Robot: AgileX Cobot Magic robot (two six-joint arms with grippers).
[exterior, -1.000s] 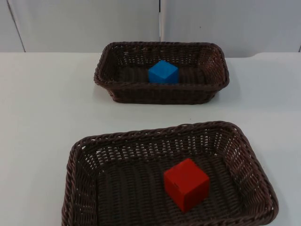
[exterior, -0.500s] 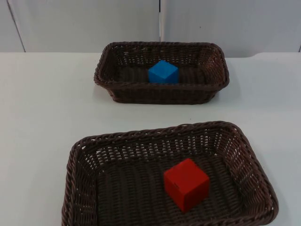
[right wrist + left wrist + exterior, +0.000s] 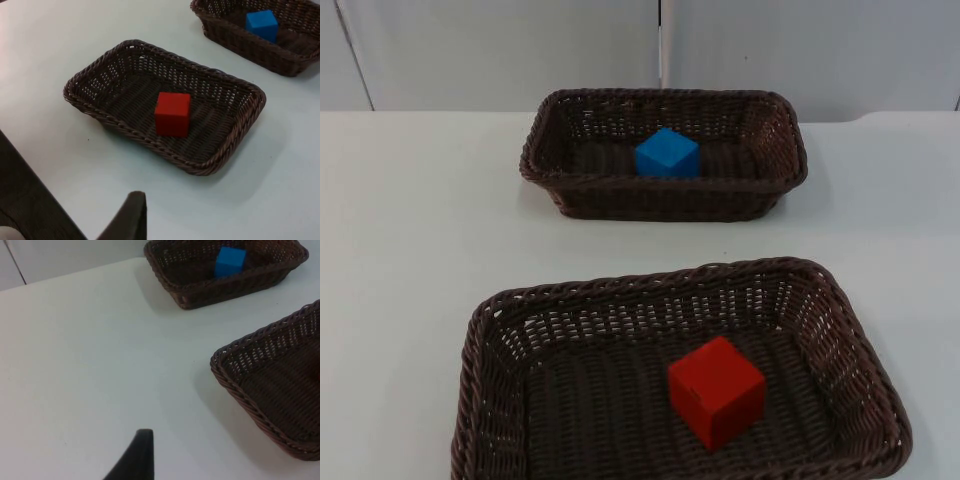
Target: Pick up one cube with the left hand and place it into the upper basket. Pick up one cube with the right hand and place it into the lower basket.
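A blue cube (image 3: pixel 667 153) rests inside the upper dark wicker basket (image 3: pixel 545 130) at the back of the table. A red cube (image 3: pixel 716 390) lies in the lower basket (image 3: pixel 485 340), nearer the front. My left gripper (image 3: pixel 141 452) waits above bare table, off to the side of both baskets; from there I see the blue cube (image 3: pixel 230 261) in the upper basket (image 3: pixel 165 270). My right gripper (image 3: pixel 131 215) waits above the table, apart from the lower basket (image 3: pixel 85 95) that holds the red cube (image 3: pixel 172 114).
The grey partition wall (image 3: pixel 520 50) closes the table behind the upper basket. White table top (image 3: pixel 410 220) spreads to both sides of the baskets. A dark strip (image 3: pixel 25 200) runs along the table's edge near my right gripper.
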